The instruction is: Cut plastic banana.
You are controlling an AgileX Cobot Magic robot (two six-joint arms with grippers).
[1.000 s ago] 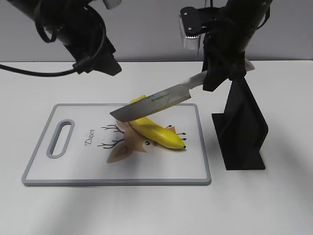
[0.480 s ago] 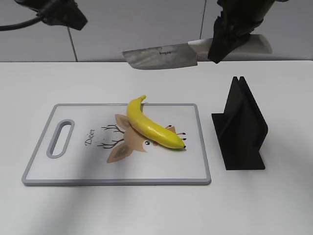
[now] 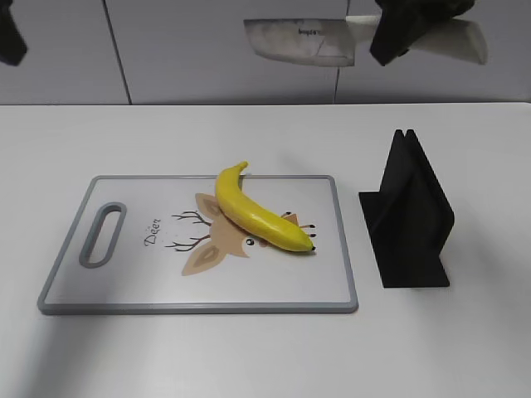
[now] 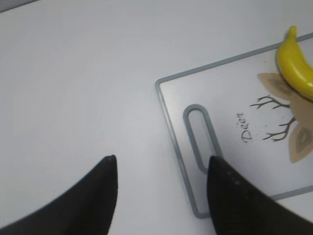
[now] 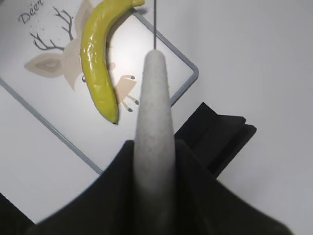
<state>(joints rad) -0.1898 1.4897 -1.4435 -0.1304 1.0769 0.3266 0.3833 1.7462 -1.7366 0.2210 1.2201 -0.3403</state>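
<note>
The plastic banana (image 3: 259, 212) lies whole on the white cutting board (image 3: 124, 286), across its deer print; it also shows in the right wrist view (image 5: 98, 58) and the left wrist view (image 4: 297, 63). My right gripper (image 3: 397, 35) is shut on the pale handle of a knife (image 3: 303, 40), held high above the table with the blade pointing left. In the right wrist view the knife handle (image 5: 154, 122) sits between the jaws (image 5: 154, 147). My left gripper (image 4: 161, 169) is open and empty, above the table by the board's handle slot (image 4: 198, 137).
A black knife stand (image 3: 411, 224) stands upright right of the board; it also shows in the right wrist view (image 5: 215, 134). The white table (image 3: 249, 356) stretches around the board. A grey wall runs behind.
My right gripper has lifted the knife from the banana up and to the right, high above the table. The left arm has risen out towards the upper left corner.
</note>
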